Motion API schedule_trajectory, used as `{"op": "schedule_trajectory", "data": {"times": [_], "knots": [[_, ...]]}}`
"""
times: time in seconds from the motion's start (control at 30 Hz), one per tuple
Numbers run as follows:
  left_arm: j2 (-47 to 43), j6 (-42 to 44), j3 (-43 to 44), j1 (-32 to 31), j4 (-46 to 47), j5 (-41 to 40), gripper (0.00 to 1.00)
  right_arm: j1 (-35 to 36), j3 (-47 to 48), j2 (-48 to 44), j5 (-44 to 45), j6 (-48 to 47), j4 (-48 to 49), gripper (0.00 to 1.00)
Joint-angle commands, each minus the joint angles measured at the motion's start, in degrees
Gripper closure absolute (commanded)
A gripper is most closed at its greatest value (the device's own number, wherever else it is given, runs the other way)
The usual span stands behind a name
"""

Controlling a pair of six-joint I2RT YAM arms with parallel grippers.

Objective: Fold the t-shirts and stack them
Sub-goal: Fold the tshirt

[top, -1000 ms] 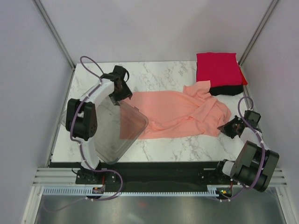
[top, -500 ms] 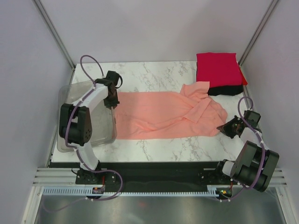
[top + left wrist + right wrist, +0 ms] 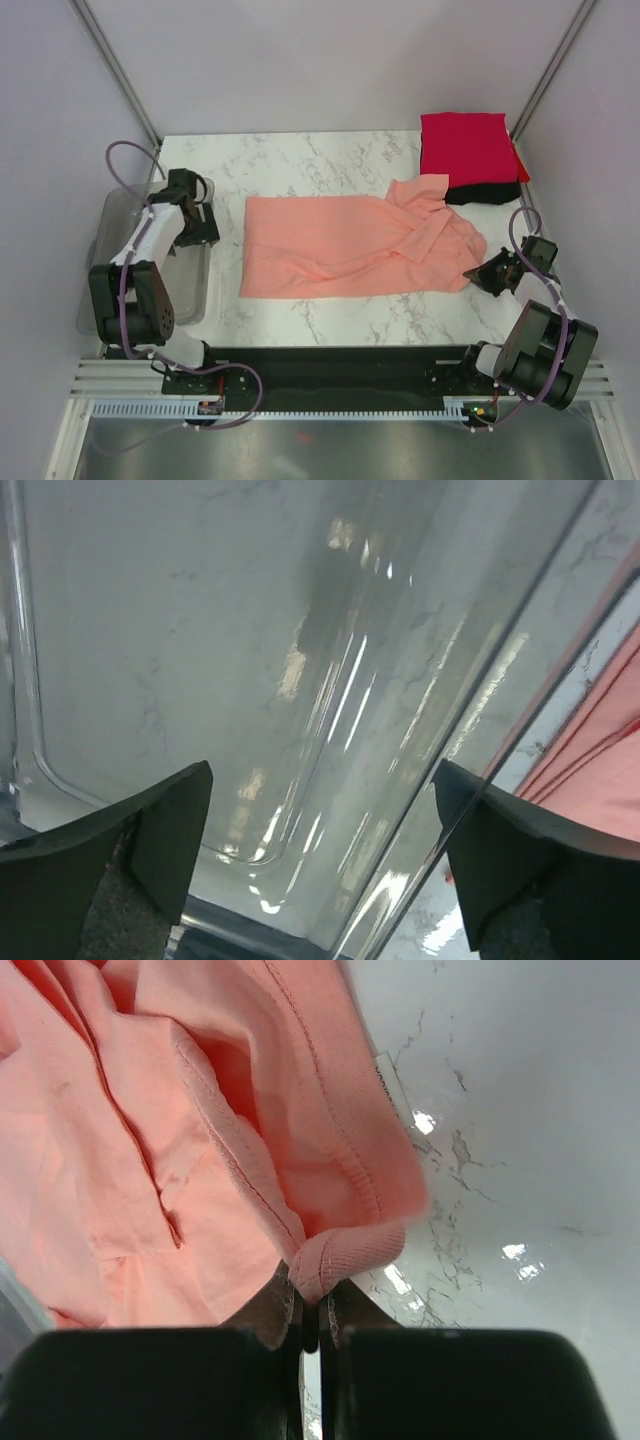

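The pink shirt (image 3: 350,245) lies on the table (image 3: 320,160) with its long axis running left to right. Its left end is a fairly straight, flat edge. Its right end is bunched and creased, and one flap there reaches toward the far right corner. That flap touches the near left corner of a folded stack, where the red shirt (image 3: 468,145) lies on the black shirt (image 3: 485,192). Only a strip of the black one shows along the stack's near side.

The right hand (image 3: 482,272) sits at the near right end of the pink shirt. In the right wrist view the hand (image 3: 310,1305) is closed tight on a ribbed fold of the pink cloth (image 3: 200,1160), pinched between the tips. A small white label shows on the edge just beyond the grip.

The tub (image 3: 150,270) stands at the left edge of the table, clear of the pink shirt, with bare marble between them. The left hand (image 3: 200,215) is over the tub's far right part. In the left wrist view that hand (image 3: 320,780) is spread wide, one of its fingers (image 3: 170,820) at each side of the frame with nothing between them. The clear tub floor (image 3: 200,630) lies below them. A sliver of pink cloth (image 3: 610,750) shows past the tub's wall at the right.
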Motion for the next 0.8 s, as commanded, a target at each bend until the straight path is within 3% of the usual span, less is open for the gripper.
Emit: {"op": "schedule_trajectory", "data": {"times": [0.0, 0.07, 0.1, 0.17, 0.23, 0.3, 0.4, 0.57, 0.63, 0.67, 0.77], "knots": [[-9.19, -4.43, 1.12, 6.11, 2.15, -5.87, 0.00, -0.16, -0.43, 0.32, -1.37, -0.82, 1.81, 1.00], [-12.44, -5.30, 1.83, 6.11, 2.23, -4.11, 0.00, -0.16, -0.43, 0.23, -1.37, -0.82, 1.81, 1.00], [-19.24, -6.61, 2.61, 4.54, 2.15, 0.60, 0.00, -0.16, -0.43, 0.06, -0.93, -0.82, 1.73, 1.00], [-20.88, -6.80, 2.71, 3.57, 2.15, 3.08, 0.00, -0.16, -0.34, -0.03, -0.84, -0.91, 1.72, 1.00], [-25.71, -7.76, 1.13, -5.19, 2.06, 4.34, 0.00, -0.16, -0.25, -0.38, -0.58, -1.09, 1.46, 1.00], [-27.83, -12.23, -0.88, -16.67, -0.99, -2.82, 0.00, -0.16, -0.25, -1.17, -0.05, -1.00, 0.85, 1.00], [-30.55, -18.57, -5.44, -24.27, -3.04, -3.93, 0.00, -0.16, -0.43, -2.31, -0.05, -1.00, 0.41, 1.00], [-30.12, -17.62, -10.47, -25.01, -4.10, -10.42, 0.00, -0.07, -0.34, -1.52, -1.63, -0.91, 0.14, 1.00], [-29.77, -16.30, -10.30, -25.00, -3.05, -7.46, 0.02, -0.07, -0.60, -1.70, -1.46, -0.82, 0.06, 1.00], [-29.60, -15.34, -10.73, -25.18, -1.74, -1.53, 0.04, 0.01, -0.69, -1.87, -1.11, -0.82, 0.05, 1.00], [-28.46, -16.72, -12.49, -26.67, 3.63, 6.34, 0.12, 0.01, -0.69, -2.14, -0.58, -0.82, 0.05, 1.00]]}}
